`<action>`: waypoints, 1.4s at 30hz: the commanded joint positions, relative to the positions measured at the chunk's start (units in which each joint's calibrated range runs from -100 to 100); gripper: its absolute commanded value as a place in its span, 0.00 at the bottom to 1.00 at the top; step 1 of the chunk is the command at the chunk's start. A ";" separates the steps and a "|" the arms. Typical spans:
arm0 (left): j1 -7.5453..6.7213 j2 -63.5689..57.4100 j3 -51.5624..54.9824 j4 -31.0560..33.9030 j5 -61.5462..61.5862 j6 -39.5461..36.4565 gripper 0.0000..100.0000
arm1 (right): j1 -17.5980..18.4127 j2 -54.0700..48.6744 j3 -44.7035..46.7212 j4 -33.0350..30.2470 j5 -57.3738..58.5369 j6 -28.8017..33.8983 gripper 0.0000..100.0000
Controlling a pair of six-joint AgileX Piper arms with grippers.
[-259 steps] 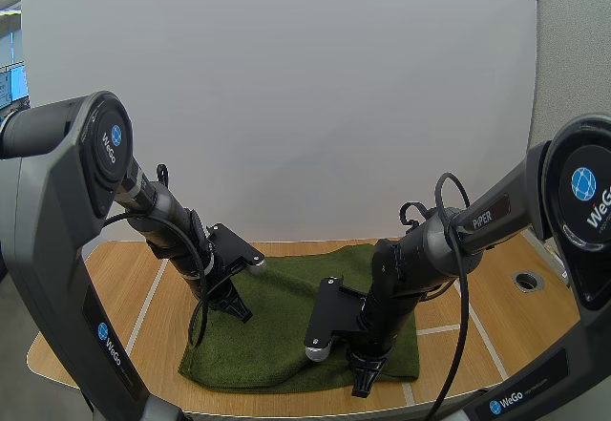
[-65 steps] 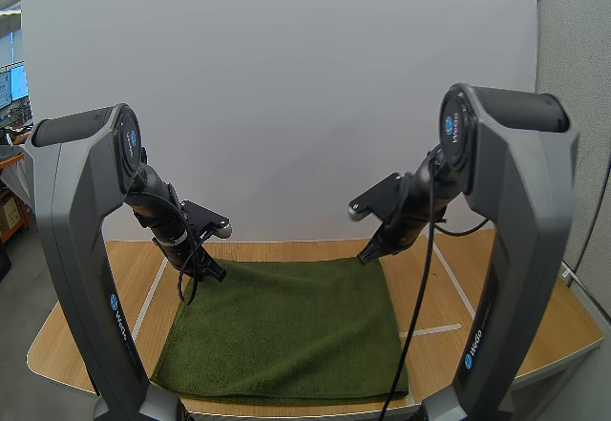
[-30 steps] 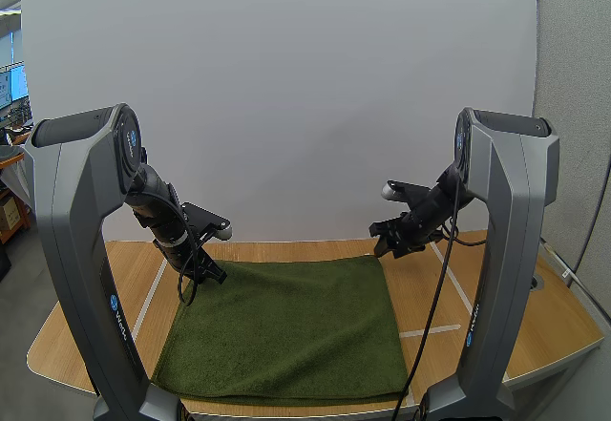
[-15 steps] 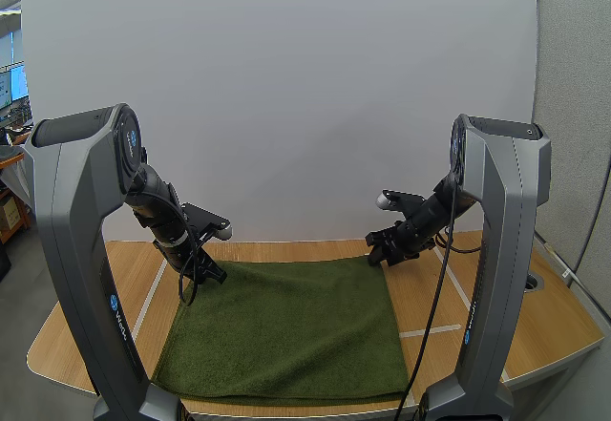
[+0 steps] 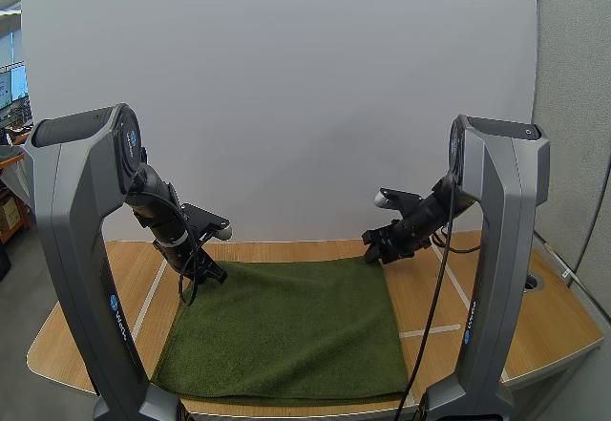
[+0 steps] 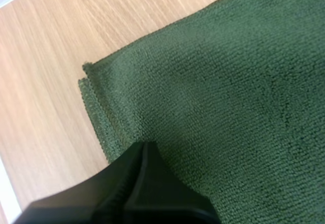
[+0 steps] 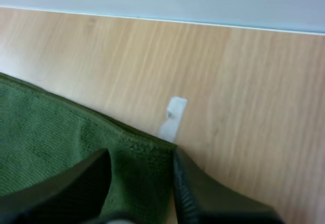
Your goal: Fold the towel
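My right jaws are wide over the far right corner of the towel [image 5: 286, 326], left jaws closed, so I should descend fully before pinching.

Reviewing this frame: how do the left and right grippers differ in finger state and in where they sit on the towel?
The left gripper has its fingers together as one dark wedge; the right gripper has its fingers apart. The left gripper sits over the far left corner of the towel, while the right gripper straddles the far right corner. Both are at the towel's far edge, and the towel lies flat under both.
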 commanded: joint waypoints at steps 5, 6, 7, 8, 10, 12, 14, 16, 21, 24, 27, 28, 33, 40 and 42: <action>0.06 -0.17 -0.30 0.10 1.65 -0.35 0.00 | 0.21 0.66 -0.02 0.60 4.50 -0.44 0.43; 0.06 -0.17 -0.30 0.10 1.65 -0.35 0.00 | 0.21 0.66 -0.02 0.60 4.73 -0.44 0.35; 0.06 -0.17 -0.30 0.10 1.65 -0.35 0.00 | 0.21 0.66 -0.02 0.60 4.88 -0.44 0.27; 0.06 -0.17 -0.30 0.10 1.65 -0.35 0.00 | 0.21 0.66 -0.02 0.60 4.88 -0.35 0.21; 0.06 -0.17 -0.30 0.10 1.82 -0.35 0.00 | 0.21 0.66 -0.02 0.60 5.07 -0.35 0.06; 0.06 -0.17 -0.30 0.10 1.81 -0.44 0.00 | 0.21 0.66 -0.02 0.60 5.32 -0.25 0.00; 0.06 -0.17 -0.30 0.10 1.81 -0.44 0.00 | 0.12 0.66 -0.02 0.60 5.83 -0.16 0.00; 0.06 -0.17 -0.30 0.10 1.81 -0.44 0.00 | 0.03 0.19 -0.02 0.71 7.54 -0.16 0.00; 0.06 -0.17 -0.30 0.10 1.81 -0.44 0.00 | 0.03 -2.11 -0.02 1.53 11.85 -0.16 0.00; 0.06 -0.17 -0.30 0.10 1.81 -0.86 0.00 | 0.03 -4.09 -0.02 3.09 14.36 -0.45 0.00; 0.06 -0.17 -0.30 0.10 1.81 -0.86 0.00 | 0.21 -6.36 -0.02 4.64 17.38 -0.45 0.00; 0.06 -0.17 -0.30 0.10 1.81 -0.86 0.00 | 0.38 -7.32 -0.02 4.64 17.96 -0.45 0.00; 0.06 -0.17 -0.30 0.10 1.81 -0.86 0.00 | 2.09 -11.52 -0.02 5.02 21.38 -0.30 0.00; 0.06 -0.17 -0.30 0.10 1.81 -0.86 0.00 | 6.70 -15.09 -0.02 5.35 22.07 1.43 0.00; 0.06 -0.17 -0.30 0.10 1.81 -0.86 0.00 | 8.23 -15.58 -0.02 5.62 21.92 2.35 0.00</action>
